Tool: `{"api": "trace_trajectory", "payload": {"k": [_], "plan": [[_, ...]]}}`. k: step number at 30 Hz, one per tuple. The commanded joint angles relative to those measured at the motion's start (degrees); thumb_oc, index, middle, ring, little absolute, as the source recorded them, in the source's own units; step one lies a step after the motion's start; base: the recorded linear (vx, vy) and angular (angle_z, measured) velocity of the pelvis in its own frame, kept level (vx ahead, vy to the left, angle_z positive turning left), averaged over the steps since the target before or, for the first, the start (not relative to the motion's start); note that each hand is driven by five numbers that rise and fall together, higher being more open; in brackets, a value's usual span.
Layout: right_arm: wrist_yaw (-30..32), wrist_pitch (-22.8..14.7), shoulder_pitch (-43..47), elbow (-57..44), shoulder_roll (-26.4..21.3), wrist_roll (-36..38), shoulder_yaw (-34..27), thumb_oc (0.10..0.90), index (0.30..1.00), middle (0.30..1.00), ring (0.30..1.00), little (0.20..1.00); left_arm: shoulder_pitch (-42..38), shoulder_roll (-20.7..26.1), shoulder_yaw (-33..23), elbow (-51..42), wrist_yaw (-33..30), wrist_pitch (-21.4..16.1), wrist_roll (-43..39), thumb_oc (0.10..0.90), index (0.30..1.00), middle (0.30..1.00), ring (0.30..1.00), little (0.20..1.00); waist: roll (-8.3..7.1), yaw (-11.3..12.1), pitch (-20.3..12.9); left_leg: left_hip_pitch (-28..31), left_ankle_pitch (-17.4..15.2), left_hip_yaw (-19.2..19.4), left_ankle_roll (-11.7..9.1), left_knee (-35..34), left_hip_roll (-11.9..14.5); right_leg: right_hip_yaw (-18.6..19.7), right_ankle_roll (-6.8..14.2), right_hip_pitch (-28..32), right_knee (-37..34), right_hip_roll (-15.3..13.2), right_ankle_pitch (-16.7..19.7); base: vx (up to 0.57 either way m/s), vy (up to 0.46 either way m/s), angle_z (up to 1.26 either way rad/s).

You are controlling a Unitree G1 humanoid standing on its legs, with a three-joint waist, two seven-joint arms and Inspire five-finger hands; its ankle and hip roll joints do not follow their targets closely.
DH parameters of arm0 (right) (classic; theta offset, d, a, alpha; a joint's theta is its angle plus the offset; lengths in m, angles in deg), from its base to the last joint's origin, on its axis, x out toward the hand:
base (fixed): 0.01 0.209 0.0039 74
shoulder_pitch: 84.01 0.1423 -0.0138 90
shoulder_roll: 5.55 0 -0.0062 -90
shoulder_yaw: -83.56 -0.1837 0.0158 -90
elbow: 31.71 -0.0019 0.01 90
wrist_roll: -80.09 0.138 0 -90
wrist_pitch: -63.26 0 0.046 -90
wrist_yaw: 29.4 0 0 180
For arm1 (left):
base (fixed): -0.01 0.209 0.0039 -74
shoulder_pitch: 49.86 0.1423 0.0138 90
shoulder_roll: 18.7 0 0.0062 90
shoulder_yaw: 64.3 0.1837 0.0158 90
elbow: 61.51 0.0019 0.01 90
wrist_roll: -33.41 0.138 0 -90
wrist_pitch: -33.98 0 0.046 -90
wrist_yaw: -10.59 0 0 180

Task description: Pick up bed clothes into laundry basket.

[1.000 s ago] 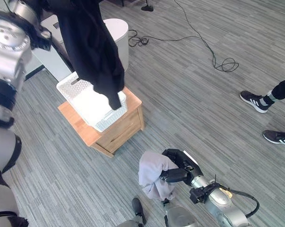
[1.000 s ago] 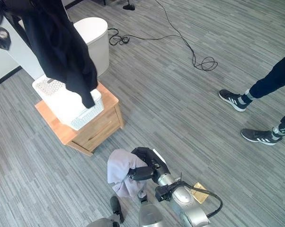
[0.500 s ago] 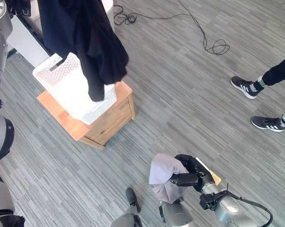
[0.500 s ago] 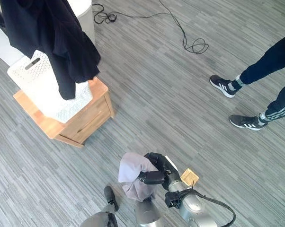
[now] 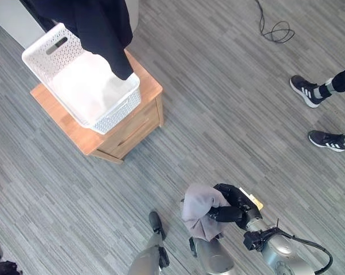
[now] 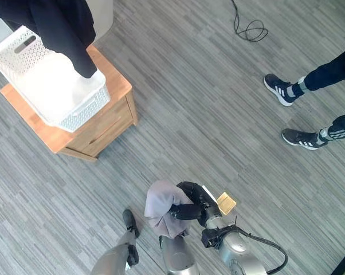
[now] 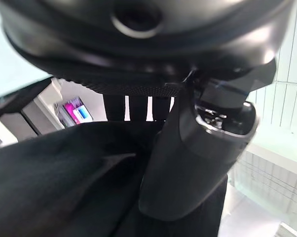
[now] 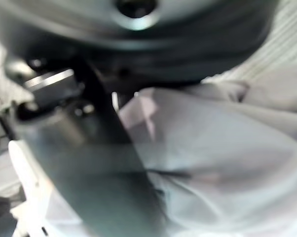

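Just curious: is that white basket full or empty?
Nearly empty: the white laundry basket shows a bare bottom; just the hanging black garment's tip dips inside.

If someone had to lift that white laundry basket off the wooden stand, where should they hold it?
Take the white laundry basket by the handle slot in its short end wall, coming from the far left side. The black garment hangs over its opposite corner, so that end is obstructed.

Black garment (image 5: 98,26) runs off the top edge above the basket (image 5: 58,48); a person (image 6: 327,74) shows legs only, cut by the right edge.
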Motion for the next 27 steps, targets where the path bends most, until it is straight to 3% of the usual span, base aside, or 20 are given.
{"api": "trace_trajectory", "payload": {"k": [1,8,19,26,27], "plan": [[0.30,-6.53,-1.33,-2.74,-1.52,2.81,-5.75,0.400,0.300,0.300,0.300,0.300,-13.28,4.02,1.48,3.81,-4.57,-4.62,2.92,0.400,0.300,0.300,0.300,0.300,-1.64,0.98,-1.69,0.49,-0.68,-0.35,-3.46,0.04,3.48,1.89,8.52,0.69,0.89,-3.98,-5.70,-0.08,-0.035,0.00],[-0.12,-7.86,-2.09,-4.30,-0.98,2.96,-4.57,0.400,0.300,0.300,0.300,0.300,-10.09,6.68,-1.39,6.37,-5.47,-4.44,2.23,0.400,0.300,0.300,0.300,0.300,-3.19,1.06,1.70,-2.71,-0.01,0.16,-3.55,0.04,3.74,2.34,8.74,-2.57,0.61,-3.37,-4.38,-0.05,-0.010,-0.02],[-0.41,-8.41,-1.98,-3.94,-2.04,3.33,-2.77,0.400,0.300,0.300,0.300,0.300,-7.63,6.87,-1.80,5.92,-5.80,-4.66,3.32,0.400,0.300,0.300,0.300,0.300,-2.70,0.92,3.83,-3.42,-0.37,0.11,-3.78,0.04,3.76,2.21,8.53,-3.77,0.78,-3.54,-4.72,-0.01,-0.003,-0.04],[-0.05,-9.35,-1.82,-3.81,-1.86,3.02,-1.64,0.400,0.300,0.300,0.300,0.300,-0.23,7.86,-6.55,6.56,-5.61,-4.14,5.40,0.400,0.300,0.300,0.300,0.300,-3.27,0.30,5.94,-4.78,0.02,0.66,-3.98,0.04,4.00,2.55,8.52,-5.56,0.87,-3.20,-4.18,-0.01,-0.006,0.10],[-0.04,-9.55,-1.40,-3.74,-1.82,3.17,-1.20,0.400,0.300,0.300,0.300,0.300,1.41,8.18,-7.72,6.99,-5.85,-4.10,5.77,0.400,0.300,0.300,0.300,0.300,-4.02,0.28,6.67,-5.13,0.09,0.82,-3.97,0.04,4.17,2.71,8.61,-6.07,0.84,-2.90,-3.93,-0.04,-0.023,-0.08]]}}
